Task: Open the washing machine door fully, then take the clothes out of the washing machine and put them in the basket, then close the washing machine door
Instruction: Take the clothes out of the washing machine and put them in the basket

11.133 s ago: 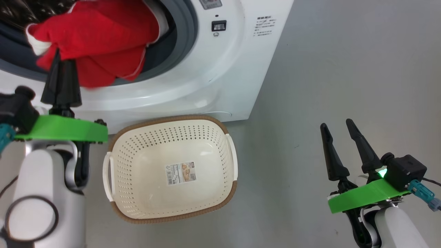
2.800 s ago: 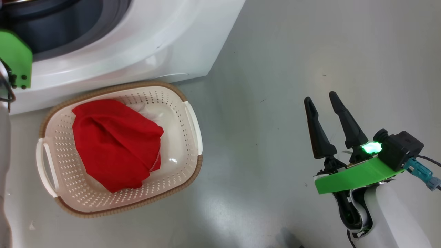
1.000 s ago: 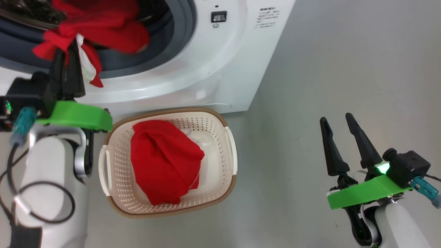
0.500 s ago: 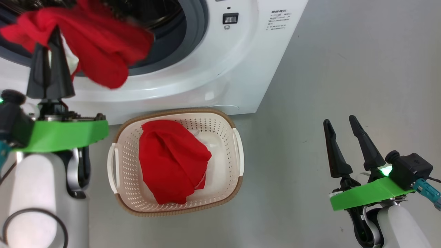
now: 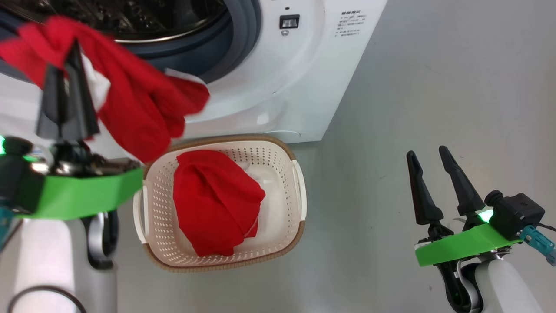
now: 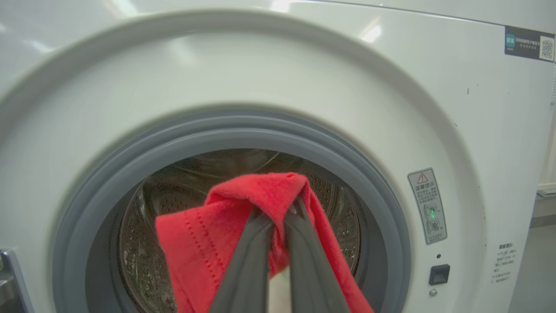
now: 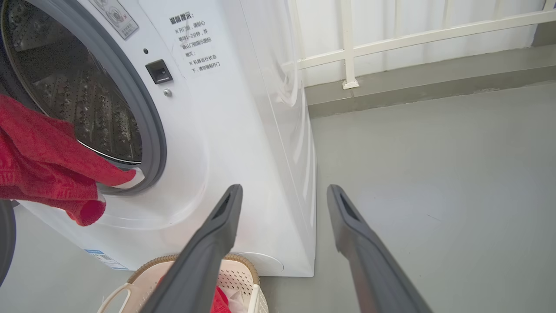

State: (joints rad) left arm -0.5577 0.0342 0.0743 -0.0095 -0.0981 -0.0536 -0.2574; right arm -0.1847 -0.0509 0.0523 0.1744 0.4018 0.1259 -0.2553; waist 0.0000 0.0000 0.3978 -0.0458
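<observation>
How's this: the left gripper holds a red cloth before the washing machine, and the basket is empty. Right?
Not empty: the head view shows the basket holding a red garment. The left gripper does grip a red cloth before the washing machine.

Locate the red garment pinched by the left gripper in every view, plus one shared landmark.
Head view: held red garment upper left, clamped in the left gripper.
Left wrist view: lower centre, draped over the fingers.
Right wrist view: left edge.
Shared landmark: black latch slot on the washing machine front.
</observation>
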